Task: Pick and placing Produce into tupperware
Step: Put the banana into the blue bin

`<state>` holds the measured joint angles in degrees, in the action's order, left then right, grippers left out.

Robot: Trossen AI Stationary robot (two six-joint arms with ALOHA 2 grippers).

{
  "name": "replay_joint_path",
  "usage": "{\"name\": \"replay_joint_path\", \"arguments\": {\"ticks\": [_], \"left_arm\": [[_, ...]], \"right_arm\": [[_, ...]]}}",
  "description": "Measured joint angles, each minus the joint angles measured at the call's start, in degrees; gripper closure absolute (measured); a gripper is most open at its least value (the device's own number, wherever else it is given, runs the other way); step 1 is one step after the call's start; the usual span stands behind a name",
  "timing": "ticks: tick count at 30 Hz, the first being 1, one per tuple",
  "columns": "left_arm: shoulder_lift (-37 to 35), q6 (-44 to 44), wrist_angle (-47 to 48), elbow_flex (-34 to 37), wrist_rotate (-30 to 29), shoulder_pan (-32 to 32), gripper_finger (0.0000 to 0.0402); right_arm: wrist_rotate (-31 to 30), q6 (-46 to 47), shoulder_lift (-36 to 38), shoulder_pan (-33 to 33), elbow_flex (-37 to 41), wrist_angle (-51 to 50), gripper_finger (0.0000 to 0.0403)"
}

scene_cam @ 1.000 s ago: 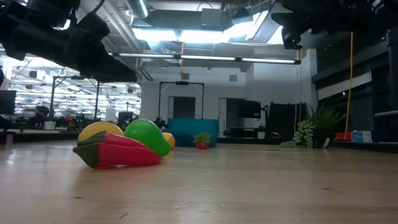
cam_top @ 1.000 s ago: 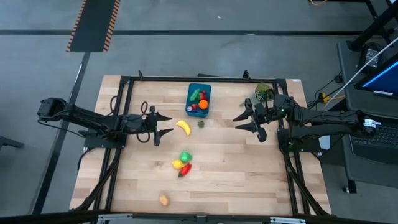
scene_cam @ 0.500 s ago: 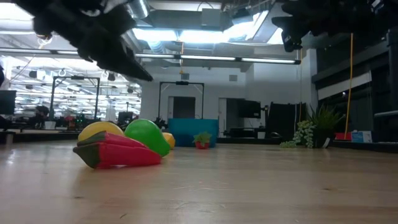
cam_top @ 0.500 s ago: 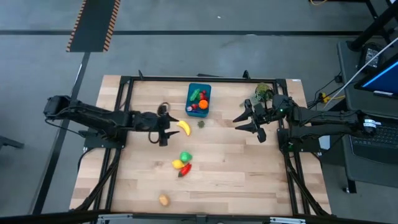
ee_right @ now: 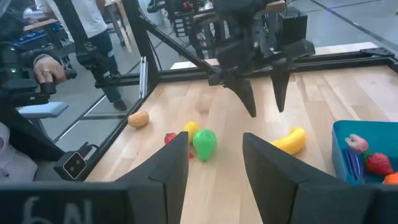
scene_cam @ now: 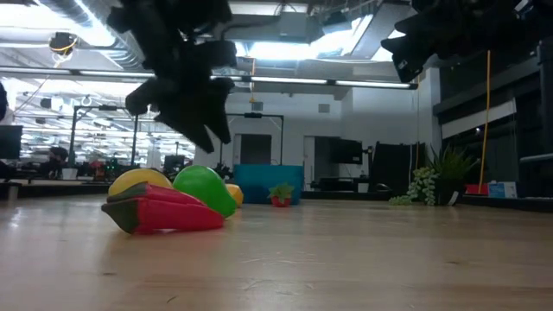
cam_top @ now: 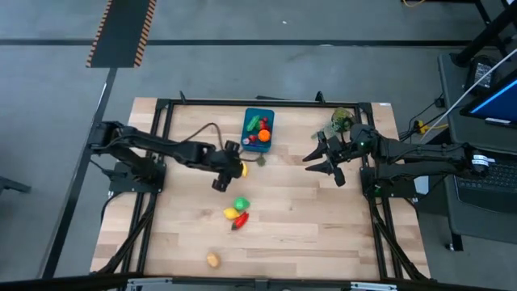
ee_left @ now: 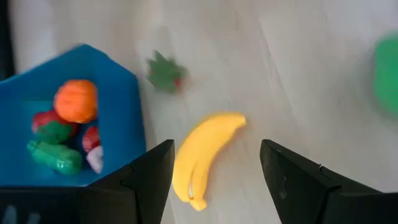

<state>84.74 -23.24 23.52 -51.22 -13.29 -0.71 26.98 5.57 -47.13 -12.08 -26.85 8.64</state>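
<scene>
Tabletop tub (cam_top: pixel 259 129) with orange (ee_left: pixel 76 101), cucumber (ee_left: pixel 54 156)

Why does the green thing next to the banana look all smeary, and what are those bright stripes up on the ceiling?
Left wrist view: the green toy sits blurred at the picture's edge, while the banana is sharper. Low view: the stripes are ceiling lights glaring, so the left gripper shows as a dark shape.

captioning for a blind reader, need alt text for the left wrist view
The left tool, fingers open, hovers over a yellow banana lying on the wooden table, beside a blue tub holding an orange and other toy produce.
</scene>
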Motion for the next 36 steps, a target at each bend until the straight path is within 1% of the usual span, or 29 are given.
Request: {"name": "replay_joint_path", "arguments": {"ticks": [7,11,15,23,36], "left_arm": [[8.01,-6.98,9.24,-6.94,0.1,0.0,0.017],[11.45,-11.64,10.47,-8.78,0.12,0.1,0.017],[13.97,-13.39,10.52,-9.51,0.07,1.11,0.017],[14.74,-14.89,10.35,-10.8,0.15,4.93,0.017],[15.41,-17.86,10.17,-11.0,8.71,9.75,0.017]], "right_arm": [[0.0,-0.44,0.0,0.0,0.0,0.0,0.025],[0.0,-1.43,0.0,0.0,0.0,0.0,0.025],[0.01,-1.38,0.0,0.02,0.0,-0.28,0.025],[0.02,-1.55,0.0,0.02,0.0,-0.79,0.025],[0.01,-1.73,0.0,0.02,0.0,-0.79,0.025]]}}
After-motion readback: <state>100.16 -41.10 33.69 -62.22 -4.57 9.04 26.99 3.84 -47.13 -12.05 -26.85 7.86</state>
